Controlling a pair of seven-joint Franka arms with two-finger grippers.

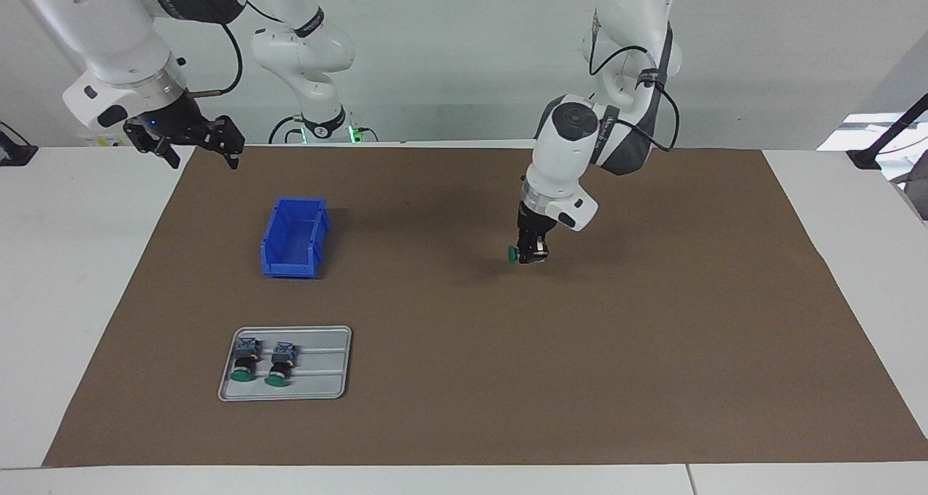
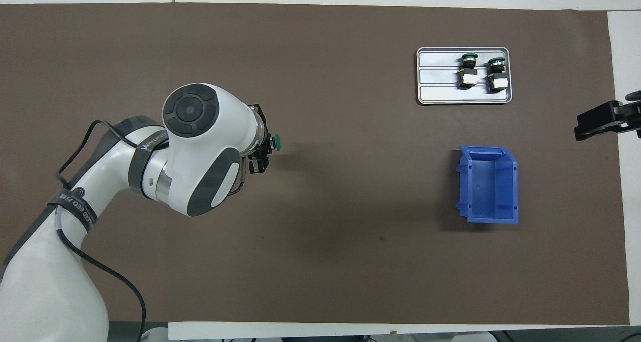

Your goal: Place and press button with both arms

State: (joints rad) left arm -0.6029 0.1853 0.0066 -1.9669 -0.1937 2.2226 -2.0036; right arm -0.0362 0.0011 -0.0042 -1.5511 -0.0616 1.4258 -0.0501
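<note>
My left gripper (image 1: 533, 254) is shut on a button (image 1: 513, 254) and holds it low over the middle of the brown mat. The button lies sideways in the grip, its green cap (image 2: 277, 142) pointing toward the right arm's end of the table. In the overhead view the left arm's wrist covers most of the left gripper (image 2: 260, 155) and the button's body. My right gripper (image 1: 193, 144) waits open and raised over the mat's edge at the right arm's end, also seen as the right gripper (image 2: 599, 121) in the overhead view.
A blue bin (image 1: 293, 236) stands on the mat toward the right arm's end. Farther from the robots than the bin lies a grey tray (image 1: 326, 379) holding two more green-capped buttons (image 1: 245, 357) on their sides. White table borders the brown mat (image 1: 652, 379).
</note>
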